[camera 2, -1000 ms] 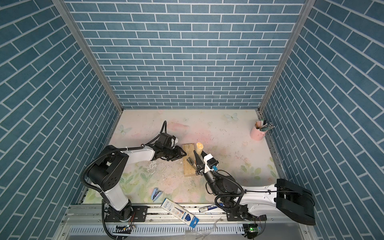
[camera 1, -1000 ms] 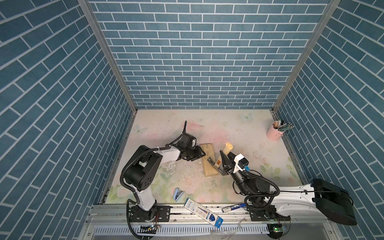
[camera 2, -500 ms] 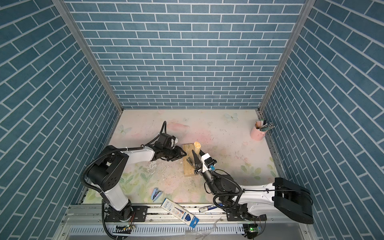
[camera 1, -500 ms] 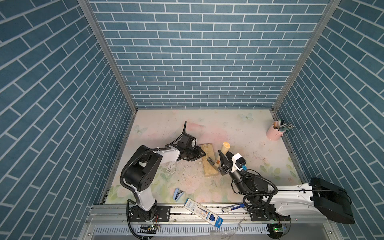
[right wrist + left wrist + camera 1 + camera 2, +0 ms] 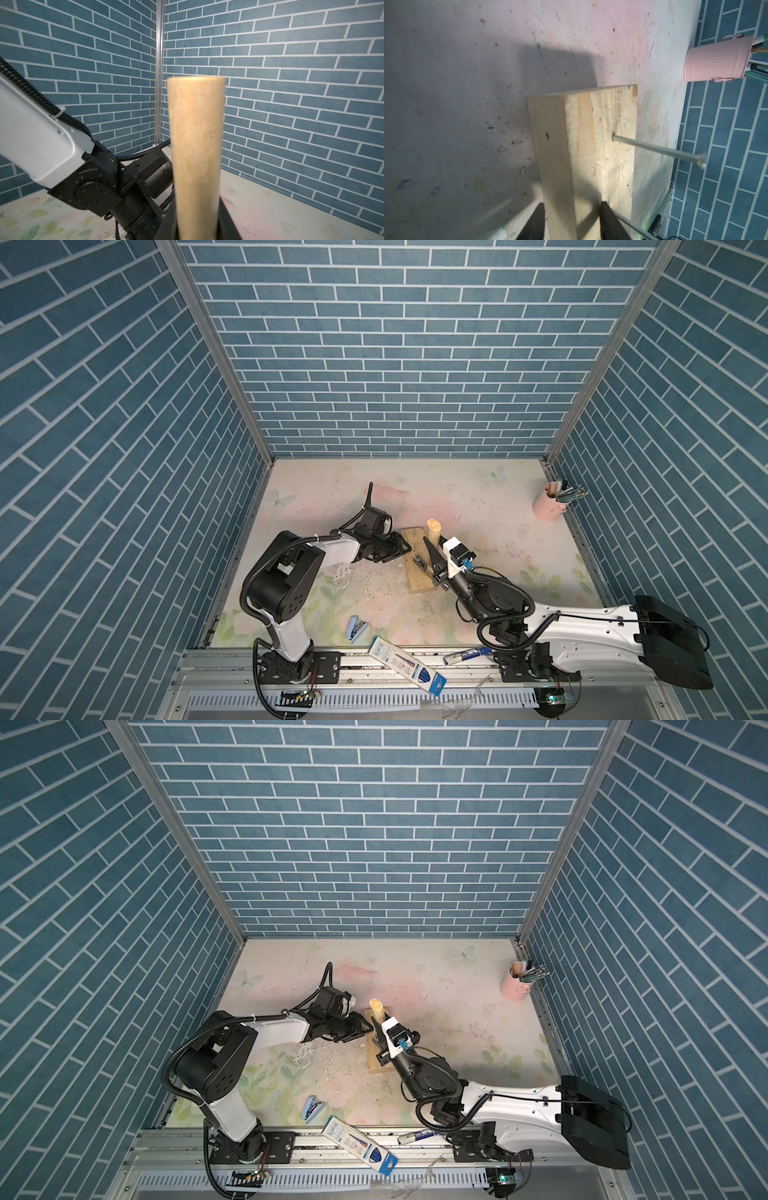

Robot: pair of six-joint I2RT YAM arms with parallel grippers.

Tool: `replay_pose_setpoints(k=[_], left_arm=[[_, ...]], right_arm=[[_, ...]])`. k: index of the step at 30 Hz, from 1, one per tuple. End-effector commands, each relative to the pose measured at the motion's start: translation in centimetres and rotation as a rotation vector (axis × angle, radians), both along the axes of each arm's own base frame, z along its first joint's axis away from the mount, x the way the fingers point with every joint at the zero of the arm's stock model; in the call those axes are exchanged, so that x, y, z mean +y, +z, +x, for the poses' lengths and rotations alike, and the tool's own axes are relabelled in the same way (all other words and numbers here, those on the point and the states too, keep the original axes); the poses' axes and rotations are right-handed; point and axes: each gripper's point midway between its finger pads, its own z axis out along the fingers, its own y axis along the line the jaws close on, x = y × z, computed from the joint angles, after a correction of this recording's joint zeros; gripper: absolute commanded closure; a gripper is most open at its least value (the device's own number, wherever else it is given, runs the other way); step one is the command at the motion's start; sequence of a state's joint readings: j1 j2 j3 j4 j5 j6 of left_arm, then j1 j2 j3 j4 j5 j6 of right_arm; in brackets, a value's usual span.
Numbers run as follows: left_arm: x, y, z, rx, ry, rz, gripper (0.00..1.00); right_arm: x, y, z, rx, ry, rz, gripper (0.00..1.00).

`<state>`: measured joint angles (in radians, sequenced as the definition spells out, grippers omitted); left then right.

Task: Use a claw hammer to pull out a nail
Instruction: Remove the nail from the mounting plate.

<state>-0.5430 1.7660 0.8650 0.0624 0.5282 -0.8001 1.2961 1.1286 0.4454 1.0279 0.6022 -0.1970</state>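
Nearest, along the bottom of both top views, a blue-and-white pen box (image 5: 407,668) lies slanted across the metal rail. A blue stapler (image 5: 357,628) lies on the flowered table just behind it.

Right of frame centre, the right pincer (image 5: 432,556) is clenched on the pale wooden handle of the claw hammer (image 5: 433,531). The handle stands nearly upright, and its butt end pokes out above the fingers. In the right wrist view the handle (image 5: 196,155) rises through the middle of the frame out of the dark jaws of the right pincer (image 5: 197,228) at the bottom edge. The grey head is small and largely hidden below the pincer; it sits on the wooden block (image 5: 417,589), and whether the claw hooks a nail cannot be told.

Just left of the hammer, the left pincer (image 5: 405,548) reaches in slanting down and holds its fingers part open over the block's left edge. In the left wrist view its black fingers (image 5: 610,224) lie one on each side of the block's left edge at the frame's bottom. Beyond them a long nail (image 5: 654,149) sticks out of the block's broad face toward the right edge.

Farthest, at the upper right of the table, a pink pen bucket (image 5: 548,508) stands near the wall.
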Motion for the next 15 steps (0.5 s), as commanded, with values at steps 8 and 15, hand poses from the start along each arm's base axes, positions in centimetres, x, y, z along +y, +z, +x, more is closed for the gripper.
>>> replay_pose_setpoints(k=[8, 15], left_arm=[[3.6, -7.3, -6.1, 0.245, -0.007, 0.226, 0.57], [3.8, -7.4, -6.1, 0.241, -0.016, 0.240, 0.57]], right_arm=[[1.0, 4.1, 1.5, -0.057, -0.017, 0.065, 1.00], [0.3, 3.7, 4.2, 0.029, -0.009, 0.088, 1.00]])
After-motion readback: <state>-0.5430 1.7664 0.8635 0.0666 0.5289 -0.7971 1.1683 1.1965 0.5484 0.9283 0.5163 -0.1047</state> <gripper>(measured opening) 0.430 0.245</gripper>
